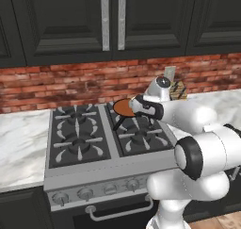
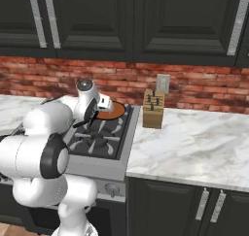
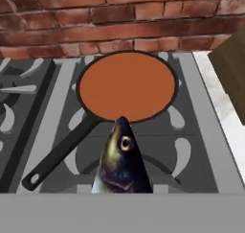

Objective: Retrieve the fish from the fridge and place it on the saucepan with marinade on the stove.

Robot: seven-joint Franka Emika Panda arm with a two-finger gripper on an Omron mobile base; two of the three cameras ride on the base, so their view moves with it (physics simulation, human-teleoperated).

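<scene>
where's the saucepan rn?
The saucepan with marinade sits on the stove's back-right burner, near the brick wall, just beyond the fish.

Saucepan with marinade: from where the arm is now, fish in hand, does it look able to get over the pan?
Probably yes. In the hand view the fish points at the saucepan with marinade just ahead, with its head overlapping the near rim. The knife block stands off to the side.
</scene>
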